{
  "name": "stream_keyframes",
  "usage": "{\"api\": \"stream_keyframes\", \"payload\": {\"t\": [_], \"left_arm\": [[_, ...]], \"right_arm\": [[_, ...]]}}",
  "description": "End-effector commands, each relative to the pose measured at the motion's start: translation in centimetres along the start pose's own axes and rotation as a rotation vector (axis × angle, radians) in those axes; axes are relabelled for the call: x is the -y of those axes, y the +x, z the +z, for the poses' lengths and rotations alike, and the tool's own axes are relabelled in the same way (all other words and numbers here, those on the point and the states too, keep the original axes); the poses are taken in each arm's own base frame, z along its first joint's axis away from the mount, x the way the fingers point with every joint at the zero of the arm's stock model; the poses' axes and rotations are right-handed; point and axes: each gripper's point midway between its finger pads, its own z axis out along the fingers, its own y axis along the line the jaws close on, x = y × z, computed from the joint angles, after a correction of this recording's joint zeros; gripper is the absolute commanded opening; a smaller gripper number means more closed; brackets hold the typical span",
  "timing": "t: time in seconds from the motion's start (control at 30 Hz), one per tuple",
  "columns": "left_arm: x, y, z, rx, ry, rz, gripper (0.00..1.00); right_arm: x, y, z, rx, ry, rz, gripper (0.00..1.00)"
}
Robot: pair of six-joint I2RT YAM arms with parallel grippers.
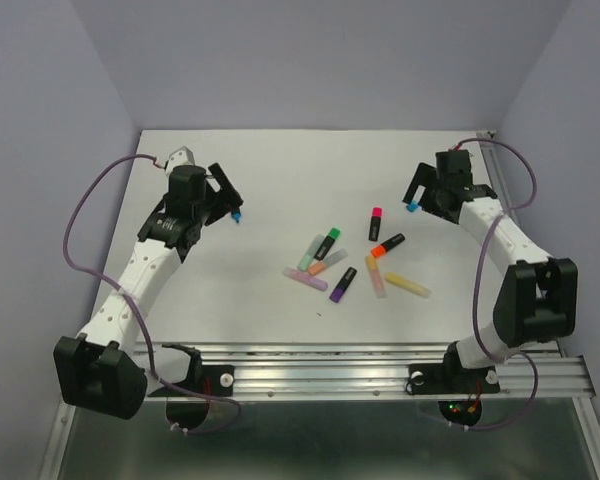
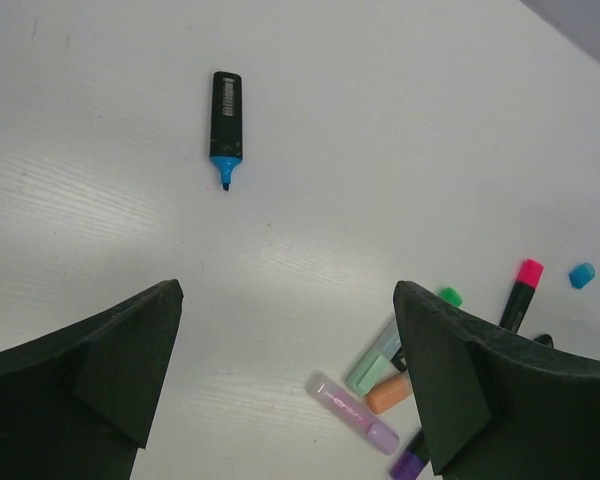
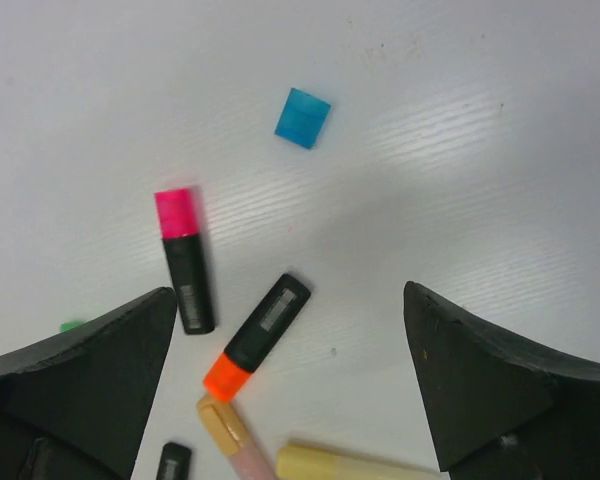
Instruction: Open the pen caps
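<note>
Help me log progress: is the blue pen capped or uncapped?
Uncapped. In the left wrist view the blue pen lies with its bare tip exposed; a loose blue cap lies well apart from it.

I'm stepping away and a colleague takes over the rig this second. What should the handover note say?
Left gripper: open, empty. The uncapped blue highlighter lies on the table ahead of its fingers.
Right gripper: open, empty. The loose blue cap lies on the table ahead of it.
Done: blue pen opened.
Left: the capped ones mid-table: pink highlighter, orange highlighter, green highlighter, purple highlighter, plus the pastel pens beside them.
</note>
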Motion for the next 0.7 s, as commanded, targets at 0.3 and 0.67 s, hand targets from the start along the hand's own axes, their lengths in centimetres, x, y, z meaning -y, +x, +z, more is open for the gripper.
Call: {"api": "stream_keyframes", "payload": {"t": [0.3,0.67], "left_arm": [[-2.1,7.6,-2.4,-0.112,0.03,-0.144,0.99],[1.9,18.6,-0.3,-0.374,-0.08,-0.043,0.99]], "right_arm": [[-2.1,6.5,-8.5,-0.011,-0.369,0.224,1.0],[2.8,8.8,-9.2,0.124,-0.231,0.308,1.0]]}}
